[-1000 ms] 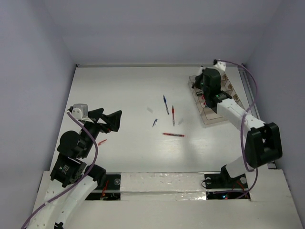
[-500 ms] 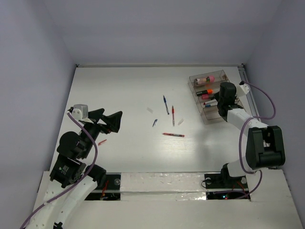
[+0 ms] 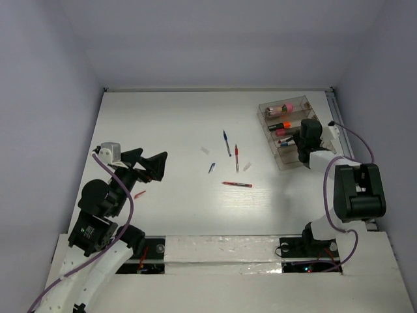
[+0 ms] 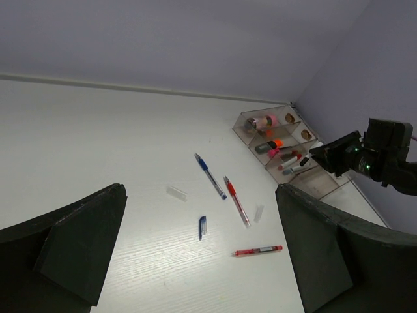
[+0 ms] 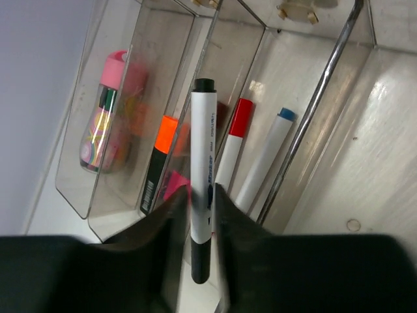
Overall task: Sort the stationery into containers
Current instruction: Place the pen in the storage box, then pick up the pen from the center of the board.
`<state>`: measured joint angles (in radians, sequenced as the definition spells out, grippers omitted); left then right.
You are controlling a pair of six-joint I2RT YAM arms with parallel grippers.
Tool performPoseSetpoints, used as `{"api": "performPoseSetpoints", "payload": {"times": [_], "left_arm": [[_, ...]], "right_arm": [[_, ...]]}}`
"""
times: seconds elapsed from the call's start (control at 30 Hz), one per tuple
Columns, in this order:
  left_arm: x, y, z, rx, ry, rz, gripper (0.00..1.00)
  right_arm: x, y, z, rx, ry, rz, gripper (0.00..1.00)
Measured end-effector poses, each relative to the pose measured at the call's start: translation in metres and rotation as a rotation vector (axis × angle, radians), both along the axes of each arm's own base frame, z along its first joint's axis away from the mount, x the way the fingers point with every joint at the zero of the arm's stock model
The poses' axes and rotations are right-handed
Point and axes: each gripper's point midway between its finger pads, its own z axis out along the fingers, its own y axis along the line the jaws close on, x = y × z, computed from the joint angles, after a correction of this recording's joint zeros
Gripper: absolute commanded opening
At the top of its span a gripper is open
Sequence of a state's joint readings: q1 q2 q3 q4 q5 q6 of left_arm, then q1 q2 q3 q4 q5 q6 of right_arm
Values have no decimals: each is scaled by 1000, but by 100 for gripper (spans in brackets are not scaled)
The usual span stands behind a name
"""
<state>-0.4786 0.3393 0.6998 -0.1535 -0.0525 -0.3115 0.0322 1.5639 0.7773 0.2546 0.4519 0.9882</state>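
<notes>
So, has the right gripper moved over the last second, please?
Yes. The right gripper, clamping a white marker, has shifted from over the clear organiser's far compartments towards its near right side.

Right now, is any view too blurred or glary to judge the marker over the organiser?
Right wrist: white marker sharp, organiser floor shows glare patches, the right fingers blur dark. Left wrist: evenly lit, left fingers soft and black. Top external: even light, faint shadows, no glare.
</notes>
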Motion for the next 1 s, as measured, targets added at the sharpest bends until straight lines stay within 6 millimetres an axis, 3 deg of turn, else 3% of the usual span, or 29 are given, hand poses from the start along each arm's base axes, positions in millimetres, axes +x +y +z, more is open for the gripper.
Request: {"api": "performPoseSetpoints", "payload": {"times": [0.07,0.17,0.3,0.47,0.6,0.7,0.77,0.9,1.0], "left_arm": [[0,0,0,1,1,1,99],[2,-1,-2,4,7,1,99],[4,0,-4,7,15,6,99],[7,4,-5,-2,25,36,99],[14,6,-10,-11,55,59,99],[21,6,-17,-21,92,75,99],[27,5,-22,-18,116,77,99],[36,-4,-34,5,164,37,99],[43,-10,-45,20,205,11,99]], "right_arm": [[-2,1,-3,7,2,3,46],[-3,3,-5,7,8,15,52],[-4,5,3,-6,-4,43,53],[-5,19,38,-94,-48,160,48],[11,82,77,-202,-79,433,37],[33,152,107,-291,-103,666,31],[35,197,110,-345,-98,800,33],[22,270,74,-415,10,1050,47],[22,293,35,-454,132,1153,49]]}}
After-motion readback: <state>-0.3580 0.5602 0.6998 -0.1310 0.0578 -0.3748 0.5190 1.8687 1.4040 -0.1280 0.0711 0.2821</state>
